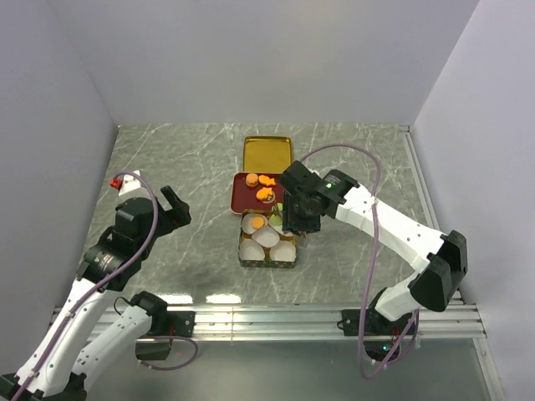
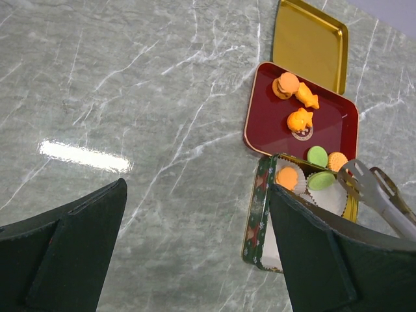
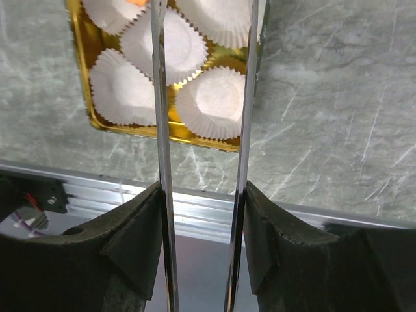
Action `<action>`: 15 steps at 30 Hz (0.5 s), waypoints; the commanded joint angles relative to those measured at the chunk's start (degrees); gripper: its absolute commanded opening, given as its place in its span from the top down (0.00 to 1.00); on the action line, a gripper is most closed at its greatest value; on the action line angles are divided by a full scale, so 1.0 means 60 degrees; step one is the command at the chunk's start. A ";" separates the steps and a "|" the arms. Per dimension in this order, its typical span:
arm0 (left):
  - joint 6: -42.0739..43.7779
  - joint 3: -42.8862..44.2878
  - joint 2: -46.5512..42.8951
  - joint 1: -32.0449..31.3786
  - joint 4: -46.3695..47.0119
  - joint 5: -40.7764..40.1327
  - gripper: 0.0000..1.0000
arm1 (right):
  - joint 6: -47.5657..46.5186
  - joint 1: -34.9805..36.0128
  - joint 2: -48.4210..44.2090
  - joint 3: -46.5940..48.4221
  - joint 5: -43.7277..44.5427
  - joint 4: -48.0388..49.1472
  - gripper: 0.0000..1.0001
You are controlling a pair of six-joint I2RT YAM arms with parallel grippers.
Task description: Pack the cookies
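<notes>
Marble table (image 1: 167, 167): right gripper (image 3: 201, 214) over the tin (image 1: 266, 261), left gripper (image 2: 196, 188) apart at left.
Right fingers clamp metal tongs (image 3: 159, 97); left jaws gape wide, empty. Three orange cookies (image 2: 299, 120) lie on the red tray (image 2: 268, 123) just beyond the tin; two more, one green and one orange, sit at the tray's near-right corner.

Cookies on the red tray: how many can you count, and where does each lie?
5, four orange and one green, on the red tray: a round cookie at its far-left corner, a fish-shaped cookie beside it, a third cookie near the middle, and the green one and another orange one at the near-right corner. None seems hidden.
</notes>
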 commanded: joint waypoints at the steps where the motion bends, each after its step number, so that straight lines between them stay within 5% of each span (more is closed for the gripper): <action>1: -0.0119 0.0005 -0.0112 -0.0031 0.0167 -0.0124 0.03 | -0.0040 0.0055 -0.0011 0.0706 0.0402 -0.0360 0.45; 15: -0.0148 -0.0009 -0.0156 -0.0046 0.0138 -0.0212 0.03 | -0.0611 -0.0135 0.0823 0.2683 0.0695 -0.1093 0.45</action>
